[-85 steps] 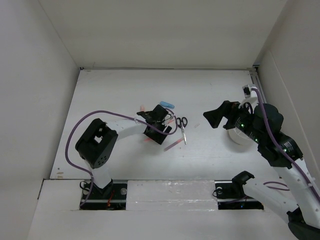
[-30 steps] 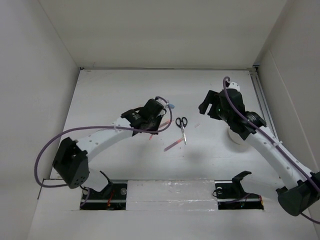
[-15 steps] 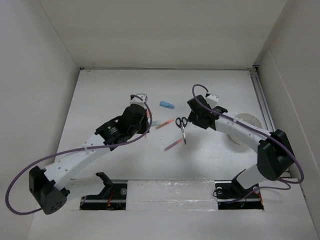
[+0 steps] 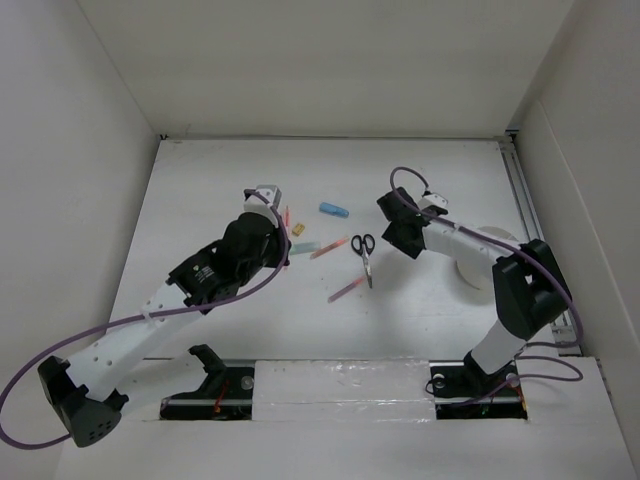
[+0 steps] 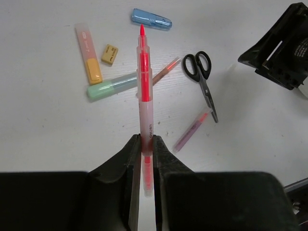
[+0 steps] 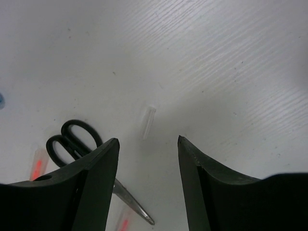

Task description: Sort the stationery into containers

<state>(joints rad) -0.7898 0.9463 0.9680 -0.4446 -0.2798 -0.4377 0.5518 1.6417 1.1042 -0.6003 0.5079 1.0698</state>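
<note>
**Left gripper** (image 5: 143, 143): the fingers were closed narrowly on the lower barrel of a pink pen (image 5: 144, 82). The pen projected straight out past the fingertips with its tip toward the far side. The gripper hung over the left-centre of the table (image 4: 200, 180).

**Loose stationery** lay on the table below and beyond the held pen:
- a yellow-orange marker (image 5: 88, 53), with a tiny yellow piece (image 5: 110, 54) just beside it;
- a mint-green marker (image 5: 111, 85);
- a light-blue marker (image 5: 151, 19), farthest back;
- a second pink pen (image 5: 166, 70), one end close to the mint-green marker;
- the black-handled scissors (image 5: 202, 77) to the right, blades shut and pointing near;
- a third pink pen (image 5: 192, 130) near the blade tips.

**Right gripper** (image 6: 147, 141): the fingers were spread wide and held nothing. It stood low over the table just right of the scissors. In the wrist view a small clear tube (image 6: 148, 121) lay on the table between the fingers.

**White cup** (image 4: 500, 238): it stood near the right edge, well apart from the scattered items and partly hidden by the right arm. Its contents could not be made out.
</note>
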